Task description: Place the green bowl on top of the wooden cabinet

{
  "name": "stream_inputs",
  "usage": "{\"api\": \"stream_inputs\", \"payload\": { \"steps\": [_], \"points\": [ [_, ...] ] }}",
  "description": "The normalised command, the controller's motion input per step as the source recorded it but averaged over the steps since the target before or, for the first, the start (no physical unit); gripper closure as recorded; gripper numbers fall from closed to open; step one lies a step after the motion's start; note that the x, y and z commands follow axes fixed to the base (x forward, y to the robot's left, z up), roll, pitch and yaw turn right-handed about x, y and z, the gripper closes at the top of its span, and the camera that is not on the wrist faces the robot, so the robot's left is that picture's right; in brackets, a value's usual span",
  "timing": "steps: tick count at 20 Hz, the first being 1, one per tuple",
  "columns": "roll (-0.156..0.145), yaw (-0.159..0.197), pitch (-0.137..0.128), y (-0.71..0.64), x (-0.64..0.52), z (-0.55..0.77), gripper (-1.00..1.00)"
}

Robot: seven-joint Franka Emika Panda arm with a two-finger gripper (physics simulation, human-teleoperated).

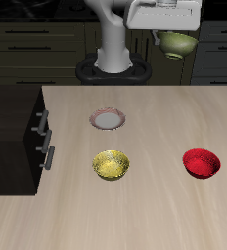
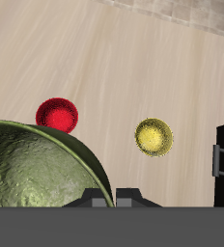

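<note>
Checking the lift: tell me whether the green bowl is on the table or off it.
Off it: the green bowl hangs under the gripper, well above the table.

The robot arm (image 1: 113, 39) at the upper middle of the frame is a smooth white-grey column on a round black base (image 1: 113, 70). The claw (image 1: 174, 39) has a boxy white body with dark fingers.

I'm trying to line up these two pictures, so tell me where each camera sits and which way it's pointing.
Exterior view: sits high before the table, looking down at the tabletop and the arm's base; arm and claw show, holding the green bowl aloft.
Wrist view: rides on the claw, looking down at the table; claw parts and bowl rim show.
Shared: green bowl, yellow bowl, red bowl, wooden cabinet.
</note>
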Motion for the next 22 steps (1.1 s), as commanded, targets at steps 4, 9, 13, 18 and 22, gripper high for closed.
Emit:
{"api": "stream_inputs", "payload": {
  "steps": [4, 9, 13, 18, 22],
  "points": [
    [0.030, 0.056, 0.041, 0.02, 0.08, -0.23, 1.00],
    [0.011, 0.024, -0.016, 0.00, 0.10, -0.17, 1.00],
    [0.004, -0.011, 0.027, 0.03, -0.07, -0.07, 1.00],
    [0.011, -0.075, 0.029, -0.29, 0.01, 0.07, 1.00],
    [-0.050, 0.020, -0.048, -0.38, 0.09, 0.09, 1.00]
  ]
}}
